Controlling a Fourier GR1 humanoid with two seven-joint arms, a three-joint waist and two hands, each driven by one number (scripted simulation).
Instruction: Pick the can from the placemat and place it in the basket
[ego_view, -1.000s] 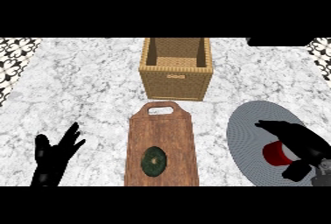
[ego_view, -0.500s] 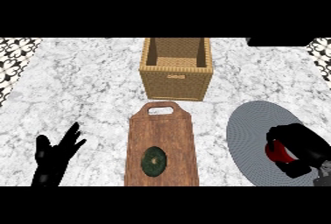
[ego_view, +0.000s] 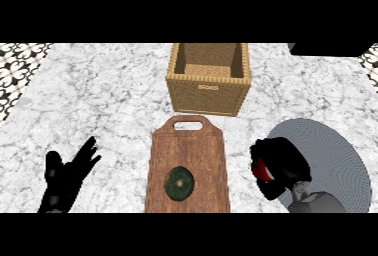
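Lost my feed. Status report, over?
Right hand curled round red can at placemat's left edge. Left hand open, resting lower left. Basket ahead; cutting board beside the can.

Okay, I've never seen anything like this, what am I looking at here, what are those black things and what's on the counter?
This is one view from a humanoid robot's head, looking steeply down at a marble counter. The black shapes are its hands. The left robot hand rests open at lower left. The right robot hand is curled round a red can, at the edge of a grey round placemat. In the middle lies a wooden cutting board with a dark green round item on it. Behind it stands a wicker basket, where the can should go.
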